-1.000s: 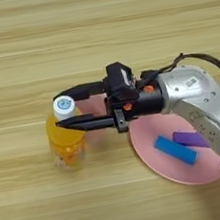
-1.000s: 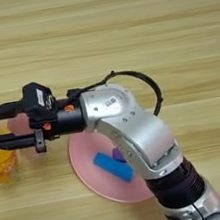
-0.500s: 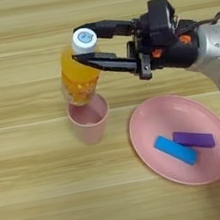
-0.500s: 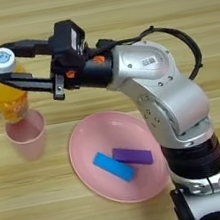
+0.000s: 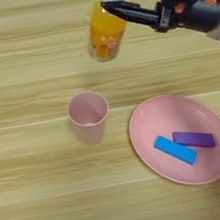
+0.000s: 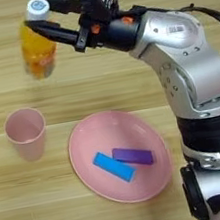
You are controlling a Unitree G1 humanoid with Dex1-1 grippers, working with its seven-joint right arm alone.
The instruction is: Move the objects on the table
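My two black jaws (image 6: pixel 41 19) are clamped on the neck of the orange-juice bottle (image 5: pixel 103 29), just under its white cap, holding it tilted over the far part of the striped wood-grain bench (image 5: pixel 41 204). My silver forearm (image 6: pixel 170 31) reaches leftward, elbow bent. The smooth pink cup (image 5: pixel 88 116) stands upright beside the round pink plate (image 5: pixel 150 125), where a blue block (image 5: pixel 175 149) and a purple block (image 5: pixel 194 139) lie touching. Half a second ago the bottle hung right over the cup.
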